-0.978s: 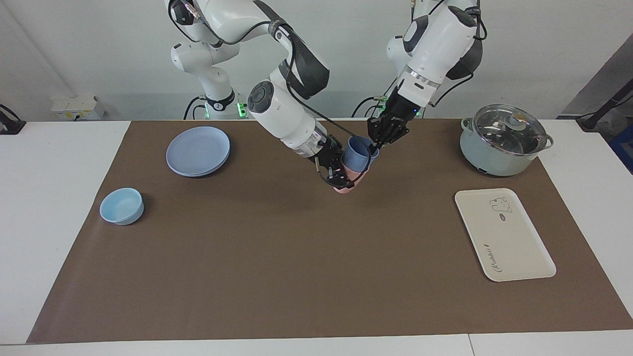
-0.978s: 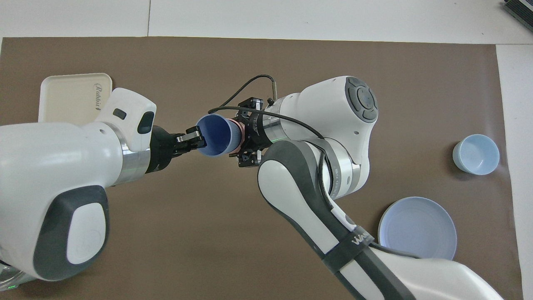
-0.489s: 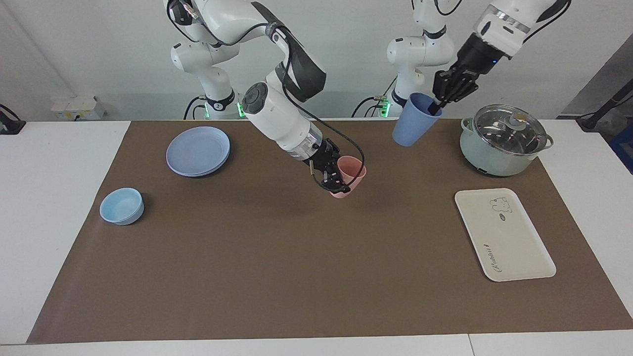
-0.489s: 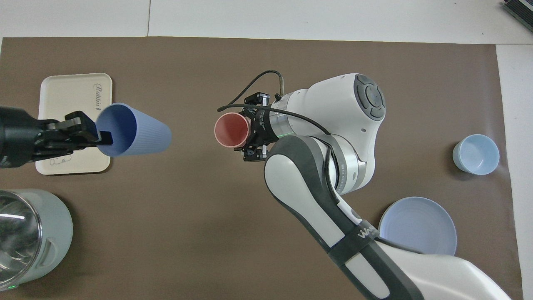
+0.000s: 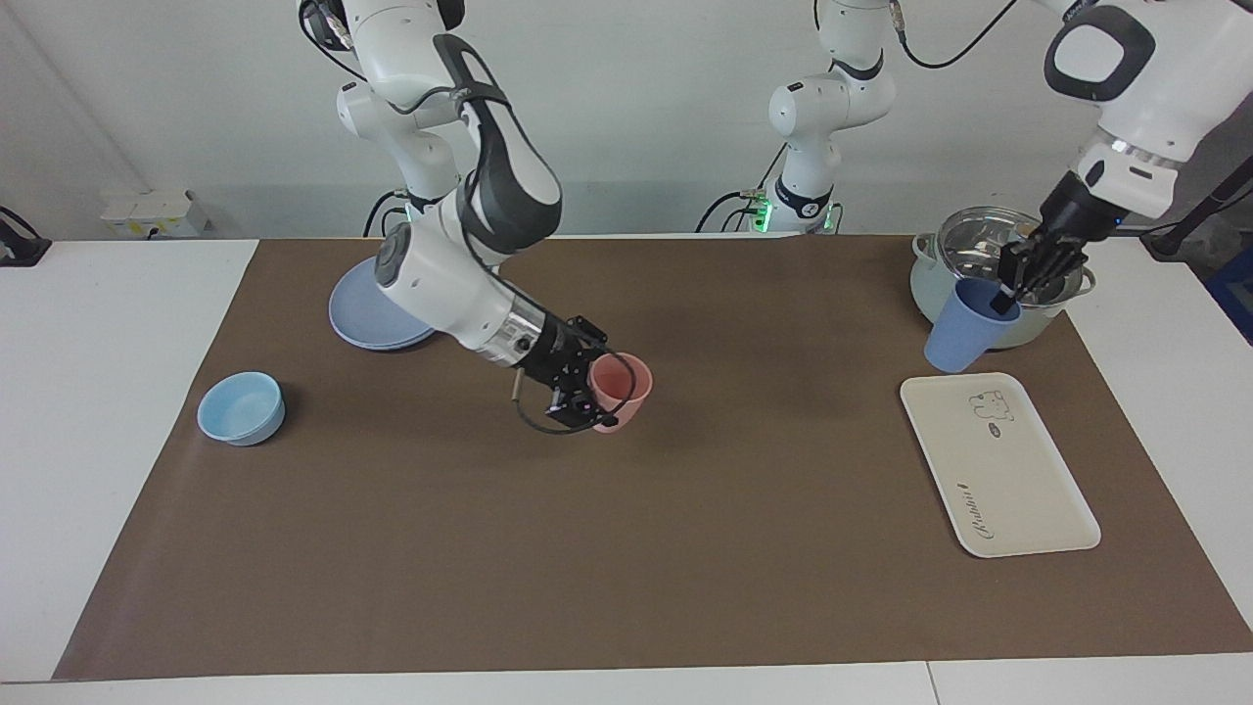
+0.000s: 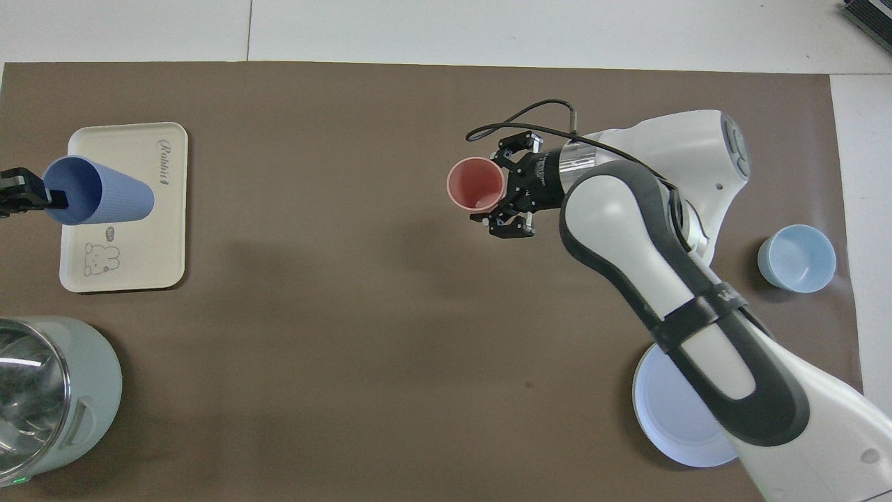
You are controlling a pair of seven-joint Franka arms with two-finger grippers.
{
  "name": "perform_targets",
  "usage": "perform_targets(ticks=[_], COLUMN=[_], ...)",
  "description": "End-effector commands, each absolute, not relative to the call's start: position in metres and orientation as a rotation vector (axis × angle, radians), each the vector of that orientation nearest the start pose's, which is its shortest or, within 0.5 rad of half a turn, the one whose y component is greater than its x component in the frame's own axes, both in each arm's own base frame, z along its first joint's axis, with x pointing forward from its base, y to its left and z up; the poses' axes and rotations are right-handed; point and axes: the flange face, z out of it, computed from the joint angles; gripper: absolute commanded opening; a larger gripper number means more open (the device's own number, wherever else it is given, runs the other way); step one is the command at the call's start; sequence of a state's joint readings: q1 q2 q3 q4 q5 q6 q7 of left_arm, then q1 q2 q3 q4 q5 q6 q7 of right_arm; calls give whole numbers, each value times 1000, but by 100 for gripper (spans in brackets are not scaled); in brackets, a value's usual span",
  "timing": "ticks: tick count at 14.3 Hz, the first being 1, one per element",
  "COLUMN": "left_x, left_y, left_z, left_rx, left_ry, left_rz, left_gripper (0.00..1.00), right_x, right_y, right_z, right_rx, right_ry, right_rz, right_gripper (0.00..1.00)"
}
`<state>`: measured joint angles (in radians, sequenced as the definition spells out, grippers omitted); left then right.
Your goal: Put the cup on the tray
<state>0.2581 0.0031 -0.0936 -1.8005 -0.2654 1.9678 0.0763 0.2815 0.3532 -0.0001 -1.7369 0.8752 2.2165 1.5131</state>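
My left gripper (image 5: 1004, 298) is shut on the rim of the periwinkle-blue cup (image 5: 962, 326), one finger inside and one outside. It holds the cup tilted in the air, high over the cream-white tray (image 5: 1018, 490). From overhead the cup (image 6: 101, 200) covers part of the tray (image 6: 143, 261), and the left gripper (image 6: 50, 199) shows at the view's edge. My right gripper (image 5: 585, 395) is shut on a pink tumbler (image 5: 623, 385), held tilted low over the middle of the mat; both show overhead: the tumbler (image 6: 475, 184) and the right gripper (image 6: 514, 197).
A grey-green pot with a glass lid (image 5: 979, 257) stands close to the cup, nearer to the robots than the tray. A round blue plate (image 5: 360, 315) and a low light-blue bowl (image 5: 241, 407) lie toward the right arm's end. The brown mat (image 5: 685, 548) covers the table.
The left gripper has pulled the blue cup out of the pink tumbler, carried it toward the left arm's end and brought it over the tray. The right gripper has moved the pink tumbler toward its own end.
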Motion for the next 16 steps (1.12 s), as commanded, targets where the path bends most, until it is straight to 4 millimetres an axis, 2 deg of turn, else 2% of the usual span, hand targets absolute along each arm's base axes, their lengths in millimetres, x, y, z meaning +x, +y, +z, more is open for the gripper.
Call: perform_targets(ticks=[1, 2, 5, 7, 10, 11, 13, 14, 16], left_x=[604, 610, 626, 621, 614, 617, 621, 624, 624], left_y=[141, 160, 176, 192, 186, 184, 178, 174, 145], left_z=[499, 477, 420, 393, 382, 384, 391, 410, 453], left_rx=[-3307, -3295, -3330, -3350, -3367, -3360, -3355, -3342, -3304], left_ry=[-256, -228, -177, -141, -130, -119, -95, -60, 82], left_rz=[-360, -396, -431, -410, -358, -374, -390, -416, -414], left_gripper=[0, 0, 0, 0, 0, 99, 100, 100, 100], right_x=[623, 625, 624, 619, 614, 611, 607, 604, 602], right_y=[130, 101, 25, -12, -54, -69, -86, -89, -90], right_z=[369, 363, 350, 335, 312, 304, 298, 297, 296], right_rx=[-1607, -1593, -1560, -1607, -1574, -1594, -1582, -1581, -1586], right_ry=[1903, 1909, 1912, 1839, 1844, 1805, 1803, 1803, 1793], right_rz=[674, 679, 680, 699, 734, 736, 736, 736, 738], right_gripper=[0, 0, 0, 0, 0, 0, 0, 0, 0])
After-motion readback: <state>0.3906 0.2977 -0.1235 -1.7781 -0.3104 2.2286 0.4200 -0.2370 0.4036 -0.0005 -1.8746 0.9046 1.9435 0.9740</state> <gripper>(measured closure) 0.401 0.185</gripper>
